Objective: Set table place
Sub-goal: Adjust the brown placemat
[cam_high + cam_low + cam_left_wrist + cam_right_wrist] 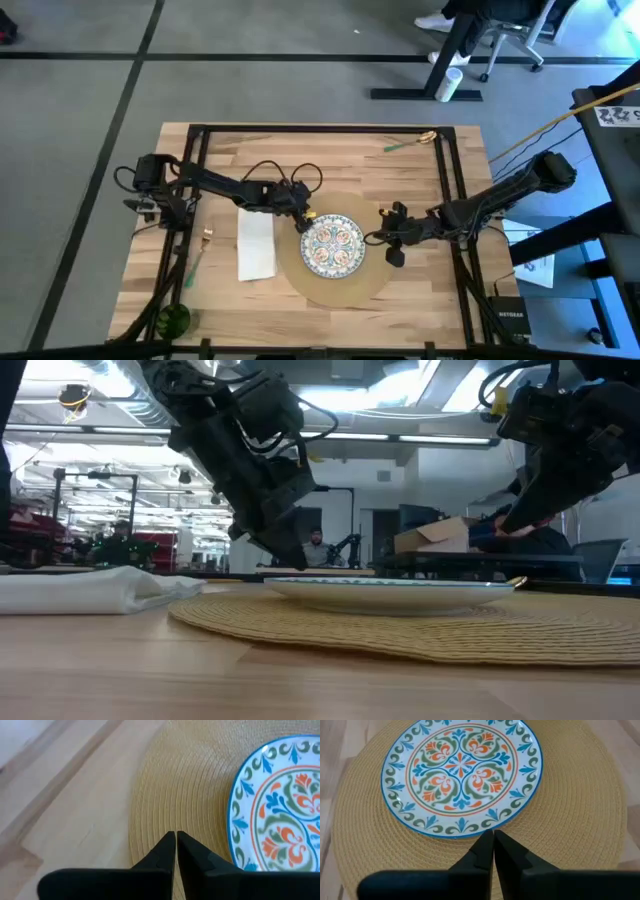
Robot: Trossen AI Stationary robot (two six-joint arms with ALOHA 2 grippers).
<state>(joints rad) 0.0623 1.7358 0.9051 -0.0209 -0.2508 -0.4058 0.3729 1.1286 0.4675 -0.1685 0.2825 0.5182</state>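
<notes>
The round tan placemat (345, 290) lies flat on the wooden table (425, 300), near the middle. A patterned plate (332, 246) with a blue rim rests on the placemat. My left gripper (303, 216) is shut, low over the placemat's far-left part (185, 795), just beside the plate's rim (235, 820). My right gripper (386, 242) is shut at the plate's right side. In the low view my right gripper (525, 510) hangs well above the plate (400, 592) and holds nothing. Its wrist view looks down on the plate (461, 775) and the placemat (580, 820). My left gripper's shut fingertips (170, 842) point down at the placemat's far-left part, next to the plate. I cannot tell whether they touch the weave.
A folded white napkin (256, 245) lies left of the placemat. A gold fork with a green handle (196, 258) lies farther left. A green round thing (172, 320) sits at the near left corner. Another green-handled utensil (410, 143) lies at the far right. Black frame rails (455, 200) cross the table.
</notes>
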